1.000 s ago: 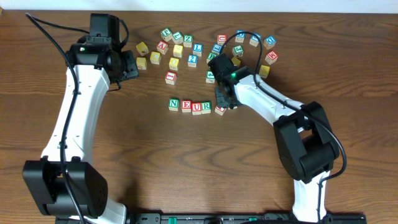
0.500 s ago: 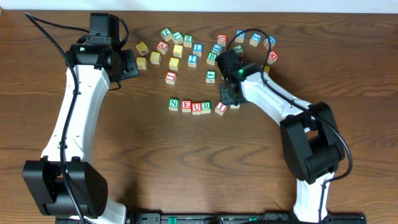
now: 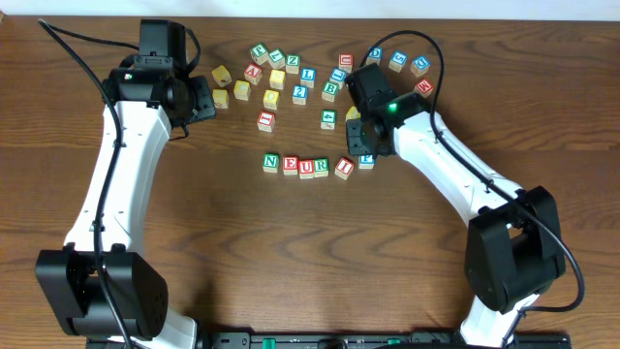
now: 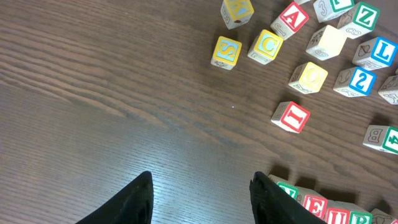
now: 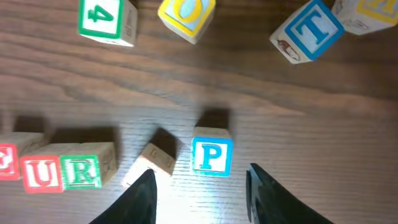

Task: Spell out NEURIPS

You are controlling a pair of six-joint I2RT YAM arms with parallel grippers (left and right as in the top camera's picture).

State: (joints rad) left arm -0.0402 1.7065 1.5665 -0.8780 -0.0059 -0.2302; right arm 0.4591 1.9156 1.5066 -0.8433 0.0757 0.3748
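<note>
Two dark fingers [image 5: 142,198] of the right gripper [image 5: 198,202] stand apart with nothing between them, their bases cut off by the lower edge of the wrist view. Just beyond the gap sits the P block [image 5: 211,155], blue letter up, clear of both fingers. Beside it, a tilted block [image 5: 151,163] shows only a bare wooden side here, though the overhead view appears to give it a red I. Next come the R block [image 5: 79,171] and U block [image 5: 42,173], touching, then an E block [image 5: 6,160] half cut off at the left edge. The N block [image 3: 271,162] appears overhead and, partly cut off, in the left wrist view. The row [image 3: 306,167] on the table [image 3: 194,242] reads N, E, U, R, I, P, the last two loosely spaced and askew. The left gripper [image 4: 199,199] has its fingers [image 4: 135,200] apart and empty over bare wood, with the row's left end clipped by the bottom edge. One yellow S block [image 4: 226,52] lies well apart from the row, beside a C block [image 4: 267,45]. In the loose pile [image 3: 308,75] beyond the row, most letters are too small to read overhead, and the right arm covers several.
</note>
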